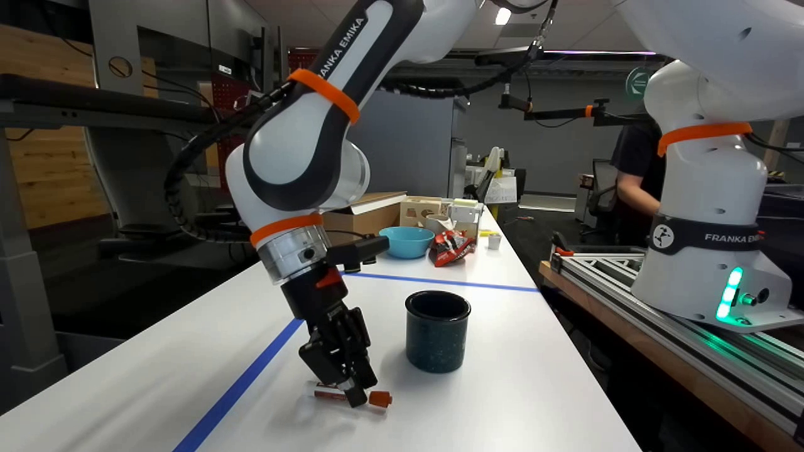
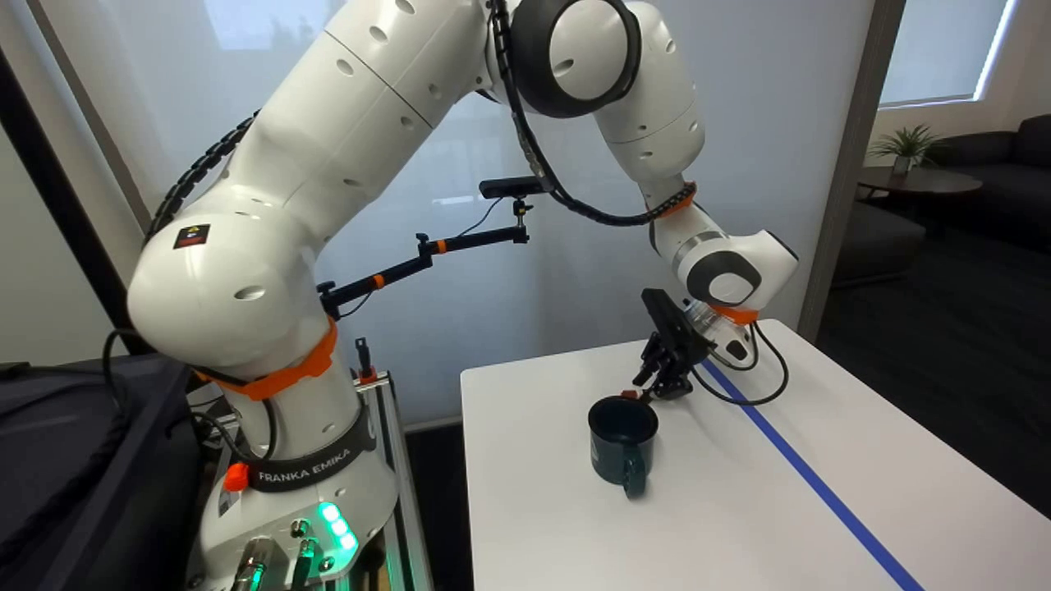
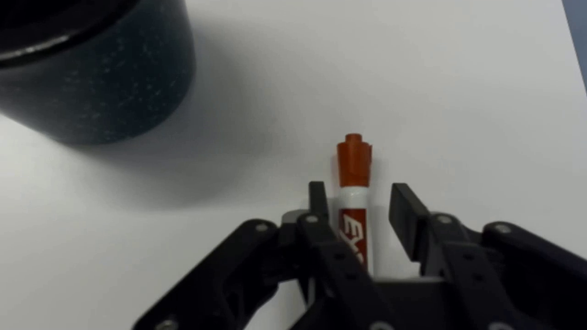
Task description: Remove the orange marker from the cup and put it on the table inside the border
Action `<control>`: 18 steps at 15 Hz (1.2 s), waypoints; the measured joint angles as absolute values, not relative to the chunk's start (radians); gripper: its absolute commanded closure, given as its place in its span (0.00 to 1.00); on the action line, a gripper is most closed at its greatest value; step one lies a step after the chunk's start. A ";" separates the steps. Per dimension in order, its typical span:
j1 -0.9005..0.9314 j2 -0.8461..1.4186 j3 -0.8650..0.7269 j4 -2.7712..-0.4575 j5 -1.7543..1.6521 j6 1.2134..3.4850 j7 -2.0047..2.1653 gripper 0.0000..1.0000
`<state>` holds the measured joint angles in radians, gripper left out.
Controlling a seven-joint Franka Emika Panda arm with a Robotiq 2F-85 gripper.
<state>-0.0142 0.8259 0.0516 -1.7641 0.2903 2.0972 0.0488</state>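
The orange marker [image 3: 354, 165] lies flat on the white table, with an orange cap and a white and red-brown barrel. Its cap also shows in both exterior views [image 1: 380, 398] [image 2: 630, 394]. My gripper [image 3: 360, 201] is open, its fingers on either side of the barrel just behind the cap, with gaps on both sides. In both exterior views the gripper [image 1: 359, 390] [image 2: 646, 387] is low at the table. The dark green speckled cup [image 1: 438, 339] stands upright beside it, also in view here [image 2: 620, 447] [image 3: 105, 87]. The marker lies inside the blue tape border [image 1: 245, 380].
Beyond the far tape line [image 1: 440, 282] stand a blue bowl [image 1: 407, 242], a red bag [image 1: 451, 248], a small white cup [image 1: 494, 241] and a cardboard box [image 1: 361, 216]. The cup's handle [image 2: 634, 476] points away from the gripper. Another tape stretch [image 2: 809, 472] crosses the table.
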 measured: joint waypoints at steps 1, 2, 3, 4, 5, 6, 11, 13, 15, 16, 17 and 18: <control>-0.014 0.826 0.053 -1.763 0.290 2.097 0.049 0.19; -0.014 0.825 0.055 -1.762 0.290 2.097 0.049 0.10; -0.013 0.823 0.057 -1.760 0.290 2.097 0.049 0.03; -0.012 0.817 0.060 -1.760 0.290 2.097 0.049 0.00; -0.010 0.810 0.061 -1.761 0.290 2.096 0.049 0.00; -0.009 0.799 0.062 -1.763 0.290 2.095 0.049 0.00; 0.003 0.690 0.064 -1.832 0.290 2.093 0.062 0.00; 0.015 0.611 0.064 -1.894 0.290 2.093 0.081 0.00; 0.033 0.515 0.065 -1.975 0.290 2.093 0.114 0.00; 0.044 0.463 0.065 -2.018 0.290 2.093 0.137 0.00; 0.055 0.413 0.066 -2.063 0.290 2.093 0.161 0.00; 0.066 0.360 0.066 -2.109 0.290 2.093 0.188 0.00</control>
